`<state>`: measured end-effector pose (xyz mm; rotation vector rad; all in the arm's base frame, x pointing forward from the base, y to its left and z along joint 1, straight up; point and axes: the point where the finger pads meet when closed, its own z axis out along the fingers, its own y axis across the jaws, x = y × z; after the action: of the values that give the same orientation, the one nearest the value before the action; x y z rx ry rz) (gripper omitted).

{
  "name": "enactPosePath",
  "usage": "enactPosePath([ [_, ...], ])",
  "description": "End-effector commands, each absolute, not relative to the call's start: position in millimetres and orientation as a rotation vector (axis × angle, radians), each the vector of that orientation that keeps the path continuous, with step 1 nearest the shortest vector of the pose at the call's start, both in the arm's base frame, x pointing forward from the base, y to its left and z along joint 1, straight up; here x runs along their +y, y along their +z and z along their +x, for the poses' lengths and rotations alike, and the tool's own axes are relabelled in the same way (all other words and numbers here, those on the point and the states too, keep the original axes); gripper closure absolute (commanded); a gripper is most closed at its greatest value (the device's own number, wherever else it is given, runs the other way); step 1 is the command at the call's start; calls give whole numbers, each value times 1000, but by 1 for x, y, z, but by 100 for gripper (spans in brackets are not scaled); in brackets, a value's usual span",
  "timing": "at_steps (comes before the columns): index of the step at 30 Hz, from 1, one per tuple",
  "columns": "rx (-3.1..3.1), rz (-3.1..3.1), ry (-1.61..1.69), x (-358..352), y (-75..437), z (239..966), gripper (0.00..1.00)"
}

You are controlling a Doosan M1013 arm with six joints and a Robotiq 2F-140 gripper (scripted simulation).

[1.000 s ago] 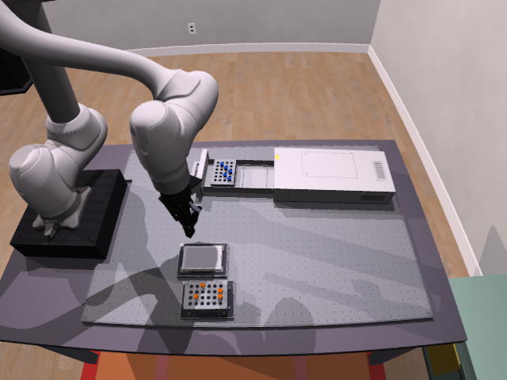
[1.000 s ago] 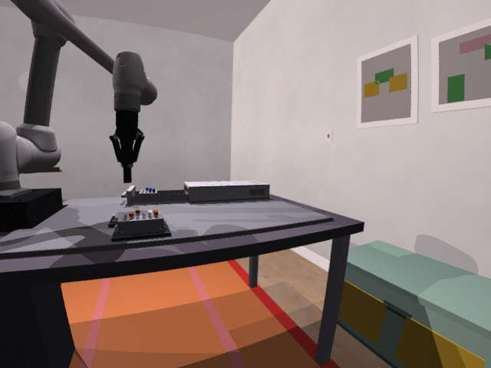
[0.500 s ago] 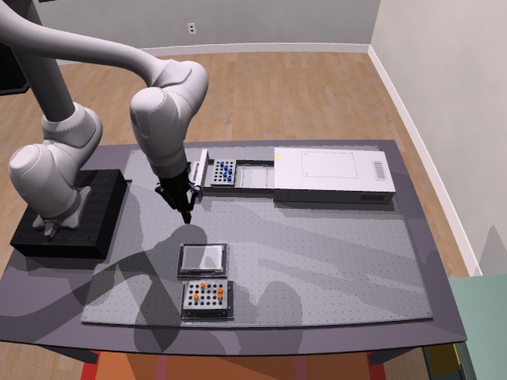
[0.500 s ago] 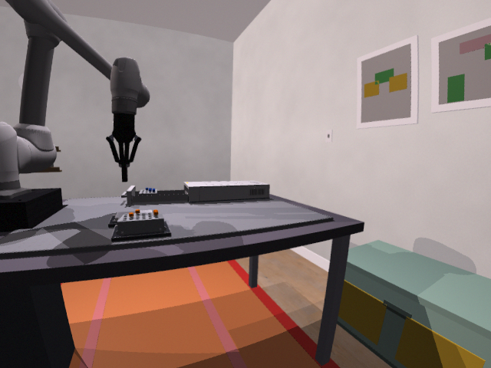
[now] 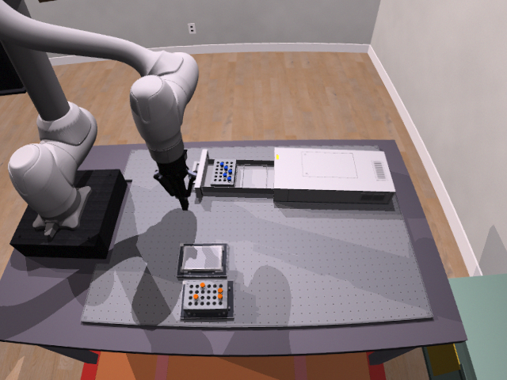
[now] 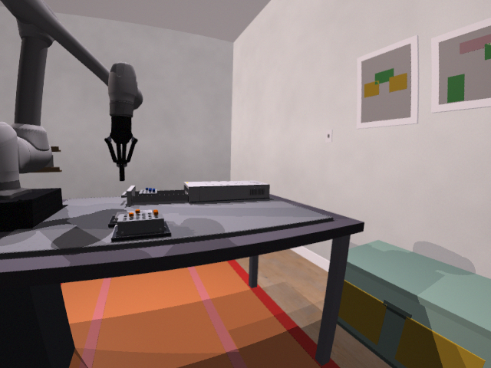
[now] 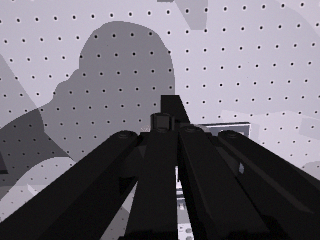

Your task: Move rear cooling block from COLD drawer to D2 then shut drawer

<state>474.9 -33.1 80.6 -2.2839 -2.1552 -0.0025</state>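
Observation:
The cooler COLD [image 5: 331, 172] [image 6: 225, 190] stands at the back of the deck with its drawer [image 5: 256, 178] pulled out and its yellow lamp [image 5: 277, 156] lit. The front block [image 5: 216, 178] [image 6: 147, 191] with blue tubes sits in the drawer next to the handle [image 5: 201, 172]; the bay behind it is empty. A block with orange tubes [image 5: 207, 303] [image 6: 139, 222] sits flat on slot D2. Slot D1 [image 5: 203, 258] is bare. My gripper [image 5: 184, 206] [image 6: 121, 175] [image 7: 169, 110] is shut and empty, hanging above the deck just in front of the handle.
The perforated deck plate [image 5: 327, 253] [image 7: 250, 60] covers the dark table. The arm's black pedestal [image 5: 93, 204] stands at the left. A green crate [image 6: 416, 285] stands on the floor to the right of the table.

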Motion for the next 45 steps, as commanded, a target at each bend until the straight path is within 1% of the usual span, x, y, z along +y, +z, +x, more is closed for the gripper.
enactPosePath([
  [1,-2156,-2285,-3,-20,81,472,90],
  [45,-2155,-2284,-3,130,77,430,90],
])
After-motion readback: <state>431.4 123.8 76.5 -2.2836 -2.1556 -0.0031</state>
